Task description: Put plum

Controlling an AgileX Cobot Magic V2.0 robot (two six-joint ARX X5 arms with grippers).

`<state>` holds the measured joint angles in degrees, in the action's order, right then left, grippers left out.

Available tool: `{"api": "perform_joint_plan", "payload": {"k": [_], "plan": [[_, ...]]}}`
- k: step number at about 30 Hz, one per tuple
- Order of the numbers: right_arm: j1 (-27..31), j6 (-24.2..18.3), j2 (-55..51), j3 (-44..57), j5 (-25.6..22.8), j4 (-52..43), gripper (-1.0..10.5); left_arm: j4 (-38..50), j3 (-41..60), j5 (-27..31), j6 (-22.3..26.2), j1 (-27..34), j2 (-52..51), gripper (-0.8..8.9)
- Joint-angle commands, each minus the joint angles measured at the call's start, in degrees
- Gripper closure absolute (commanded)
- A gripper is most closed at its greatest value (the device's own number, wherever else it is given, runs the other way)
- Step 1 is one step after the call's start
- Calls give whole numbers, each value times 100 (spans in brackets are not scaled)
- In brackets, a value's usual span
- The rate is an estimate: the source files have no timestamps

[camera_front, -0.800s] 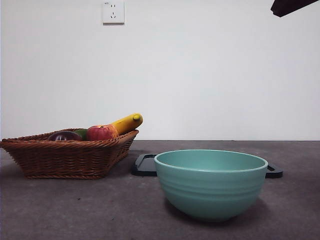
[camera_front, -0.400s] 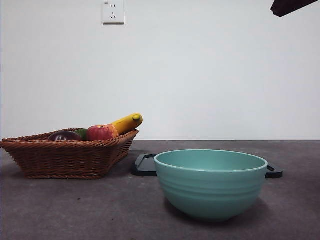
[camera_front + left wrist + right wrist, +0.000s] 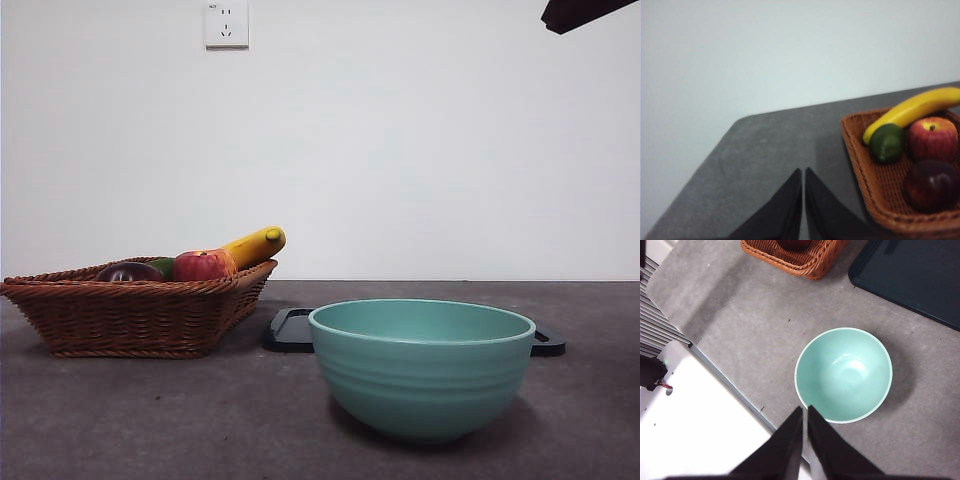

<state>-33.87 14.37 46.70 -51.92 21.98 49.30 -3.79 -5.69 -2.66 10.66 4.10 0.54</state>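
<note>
A plain white wall with a socket (image 3: 226,24) backs a grey worktop (image 3: 150,420). The plum (image 3: 931,185), dark and glossy, lies in a brown wicker basket (image 3: 875,197), near its rim on the side towards the left gripper (image 3: 803,175). That gripper hangs over bare worktop just beside the basket, its two black jaws pressed together and holding nothing. Touching the plum on its far side from the gripper is a red-and-yellow apple (image 3: 932,138); a green lime (image 3: 886,142) sits beside the apple, and a yellow banana (image 3: 912,109) leans across the basket's far rim beyond both. In the front view the plum (image 3: 128,272) barely tops the basket's edge.

The right gripper (image 3: 805,415) hovers high above the worktop's near edge, jaws closed and empty, with a teal bowl (image 3: 843,375) just ahead of it, standing upright and apart from the basket. Beyond the bowl lies a dark flat tray (image 3: 920,275), near the basket's corner. In the front view one arm shows only as a black tip (image 3: 585,13) in the top corner.
</note>
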Motion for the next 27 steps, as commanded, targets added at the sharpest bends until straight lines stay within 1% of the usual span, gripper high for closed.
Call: {"api": "perform_joint_plan", "payload": {"k": [1,11,18,20,27], "plan": [[-50,-68,33,-90,13,-39,941,42,131,44,48,13,-37,805],[-50,-70,33,-90,13,-39,941,31,498,46,-2,11,-37,805],[-50,-68,33,-90,13,-39,941,-710,507,46,-138,11,-37,805],[-50,-70,33,-90,13,-42,941,-704,505,46,-267,4,-37,805],[-50,-70,33,-92,13,-44,941,-697,503,46,-275,4,-35,805]]}}
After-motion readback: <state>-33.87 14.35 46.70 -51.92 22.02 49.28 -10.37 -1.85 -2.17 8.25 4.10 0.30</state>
